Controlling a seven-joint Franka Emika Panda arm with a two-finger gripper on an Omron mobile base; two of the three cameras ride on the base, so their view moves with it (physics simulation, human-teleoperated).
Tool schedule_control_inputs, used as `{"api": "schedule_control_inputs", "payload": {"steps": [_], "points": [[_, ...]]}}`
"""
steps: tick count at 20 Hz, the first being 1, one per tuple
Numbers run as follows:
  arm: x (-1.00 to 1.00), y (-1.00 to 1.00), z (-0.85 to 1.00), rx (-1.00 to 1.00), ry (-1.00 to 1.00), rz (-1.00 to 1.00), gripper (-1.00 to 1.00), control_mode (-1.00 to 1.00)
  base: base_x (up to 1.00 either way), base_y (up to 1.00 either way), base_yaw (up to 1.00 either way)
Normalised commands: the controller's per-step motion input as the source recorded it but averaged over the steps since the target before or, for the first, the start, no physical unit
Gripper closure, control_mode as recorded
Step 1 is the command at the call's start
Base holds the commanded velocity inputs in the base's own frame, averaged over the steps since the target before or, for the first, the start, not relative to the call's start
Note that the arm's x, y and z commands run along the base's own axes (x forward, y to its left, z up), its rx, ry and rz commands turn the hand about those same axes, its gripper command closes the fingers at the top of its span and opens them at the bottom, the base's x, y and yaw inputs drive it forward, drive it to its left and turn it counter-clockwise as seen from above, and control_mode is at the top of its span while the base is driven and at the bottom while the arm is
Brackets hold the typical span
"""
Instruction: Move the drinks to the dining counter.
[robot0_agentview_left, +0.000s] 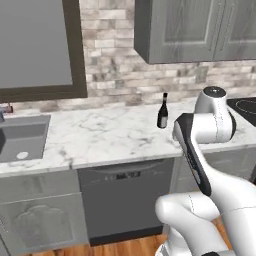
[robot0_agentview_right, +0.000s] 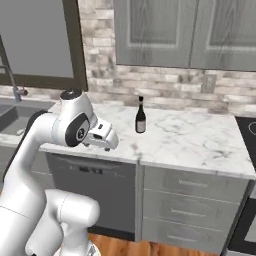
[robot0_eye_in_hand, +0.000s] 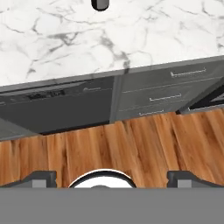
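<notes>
In the left base view we see the wine bottle (robot0_agentview_left: 162, 113) standing upright on the marble counter (robot0_agentview_left: 100, 137), near the brick wall and well to the right of the sink (robot0_agentview_left: 22, 137); the dishwasher (robot0_agentview_left: 127, 197) is below the counter edge, and the arm is folded in front of it.

In the right base view the same bottle (robot0_agentview_right: 140, 117) stands alone on the counter (robot0_agentview_right: 190, 142), beyond the hand and apart from it; drawers (robot0_agentview_right: 192, 200) are under the counter.

In the hand view the gripper (robot0_eye_in_hand: 112, 178) looks down at the wooden floor (robot0_eye_in_hand: 131, 144); its fingers (robot0_eye_in_hand: 41, 177) are spread wide and hold nothing; the base of the bottle (robot0_eye_in_hand: 100, 4) shows at the top edge.
</notes>
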Motion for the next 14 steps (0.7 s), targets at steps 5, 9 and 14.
{"api": "schedule_control_inputs", "payload": {"steps": [5,9,14], "points": [[0.0,0.0,0.0,0.0,0.0,0.0,-1.0,1.0,1.0,-0.31,0.0],[0.0,0.0,0.0,0.0,0.0,0.0,-1.0,1.0,1.0,-0.14,0.03],[0.0,0.0,0.0,0.0,0.0,0.0,-1.0,1.0,0.96,-0.17,0.07]]}}
